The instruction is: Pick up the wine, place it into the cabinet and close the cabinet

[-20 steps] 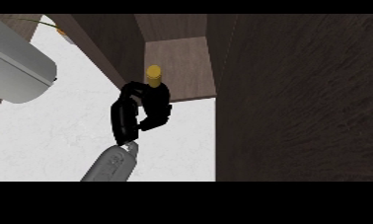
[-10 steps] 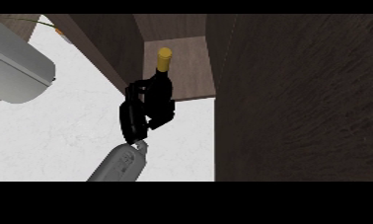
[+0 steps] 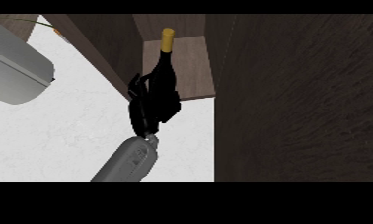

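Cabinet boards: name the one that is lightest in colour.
The shelf board, pale brown, seen just beyond the bottle. The left panel and the wide right panel are both much darker brown.

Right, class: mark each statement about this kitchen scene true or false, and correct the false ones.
1. A hand is curled round the bottle. True.
2. The bottle's cap is red. False: it is yellow.
3. The bottle's top points towards the open cabinet. True.
4. Both hands show. False: only one does.
5. The bottle lies flat on the counter. False: the hand holds it up.
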Robot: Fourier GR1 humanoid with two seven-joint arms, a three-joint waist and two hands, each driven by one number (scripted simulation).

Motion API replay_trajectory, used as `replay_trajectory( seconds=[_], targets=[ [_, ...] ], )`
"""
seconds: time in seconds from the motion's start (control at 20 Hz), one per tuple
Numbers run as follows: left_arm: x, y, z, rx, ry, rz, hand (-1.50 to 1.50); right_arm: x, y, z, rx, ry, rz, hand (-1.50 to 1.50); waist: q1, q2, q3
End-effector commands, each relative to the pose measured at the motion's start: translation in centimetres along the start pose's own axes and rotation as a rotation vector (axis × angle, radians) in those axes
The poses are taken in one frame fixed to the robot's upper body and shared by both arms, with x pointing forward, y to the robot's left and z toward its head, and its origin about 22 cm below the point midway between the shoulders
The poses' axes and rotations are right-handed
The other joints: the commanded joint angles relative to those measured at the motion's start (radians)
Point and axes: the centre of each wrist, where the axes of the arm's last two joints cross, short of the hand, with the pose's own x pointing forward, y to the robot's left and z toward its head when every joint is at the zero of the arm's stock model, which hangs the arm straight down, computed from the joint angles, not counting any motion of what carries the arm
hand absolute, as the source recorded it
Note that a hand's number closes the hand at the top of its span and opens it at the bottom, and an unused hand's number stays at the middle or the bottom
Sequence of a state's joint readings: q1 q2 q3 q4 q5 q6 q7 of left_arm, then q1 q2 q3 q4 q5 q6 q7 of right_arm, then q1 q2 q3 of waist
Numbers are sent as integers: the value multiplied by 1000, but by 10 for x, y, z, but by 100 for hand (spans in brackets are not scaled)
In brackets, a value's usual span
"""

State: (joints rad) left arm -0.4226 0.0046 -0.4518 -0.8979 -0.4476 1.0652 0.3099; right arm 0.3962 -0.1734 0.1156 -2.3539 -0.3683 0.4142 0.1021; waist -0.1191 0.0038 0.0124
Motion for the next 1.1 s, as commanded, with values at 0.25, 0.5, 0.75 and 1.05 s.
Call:
replay_trajectory(
  seconds=[0.25,0.5,0.75,1.05],
  targets=[
    [58,-6,-70,-24,-141,-188,-150,9,0,4,12,-1,-8,-150,-19,20,-11],
    [79,-8,-89,-55,-108,-257,-150,12,2,7,9,-25,-1,-150,-16,20,-14],
    [98,-23,-85,-89,-109,-264,-150,8,1,8,-4,-8,-31,-150,-5,28,-15],
    [105,-18,-87,-84,-164,-94,-150,20,2,13,29,-7,-21,-150,-5,30,-17]
  ],
)
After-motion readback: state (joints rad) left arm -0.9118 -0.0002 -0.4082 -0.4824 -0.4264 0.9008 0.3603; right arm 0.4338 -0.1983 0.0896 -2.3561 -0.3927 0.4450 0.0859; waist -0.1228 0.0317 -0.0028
